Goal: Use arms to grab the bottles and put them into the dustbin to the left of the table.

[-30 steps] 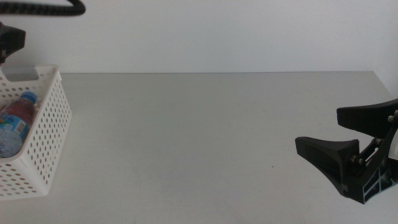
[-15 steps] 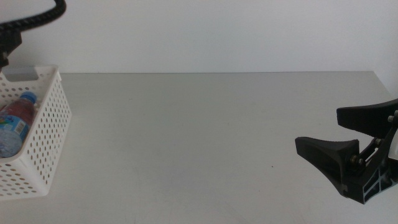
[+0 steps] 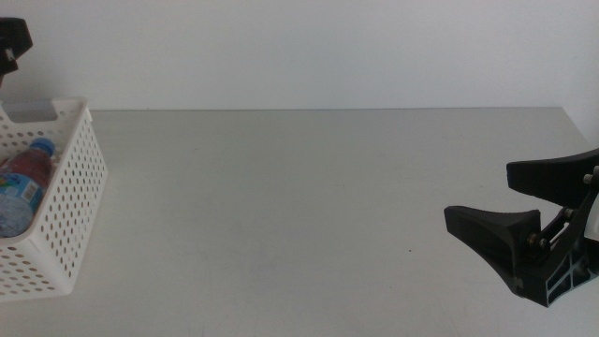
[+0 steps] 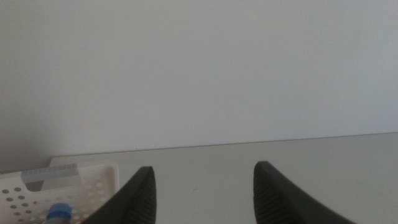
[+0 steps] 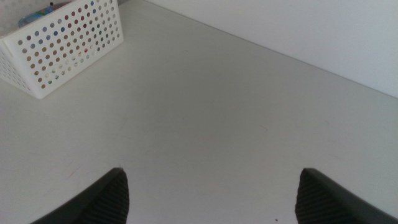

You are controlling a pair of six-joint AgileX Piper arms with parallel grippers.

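Observation:
The dustbin (image 3: 65, 220), a white perforated basket, stands at the table's left edge. A blue-capped bottle (image 3: 22, 183) with red and pale blue on its body lies inside it. Only a dark part of my left arm (image 3: 12, 41) shows in the top left corner, above the dustbin. In the left wrist view my left gripper (image 4: 202, 182) is open and holds nothing, with the dustbin (image 4: 68, 180) and the bottle's blue cap (image 4: 59, 213) below it. My right gripper (image 3: 479, 195) rests open and holding nothing at the table's right side.
The light-grey table (image 3: 299, 206) stretches between the dustbin and the right gripper, backed by a white wall. The right wrist view shows the dustbin (image 5: 65, 46) far across the table (image 5: 211, 112).
The left arm's black cable and wrist have drawn off to the upper left, so only a small dark part remains in view. The right arm and the bottle have not moved.

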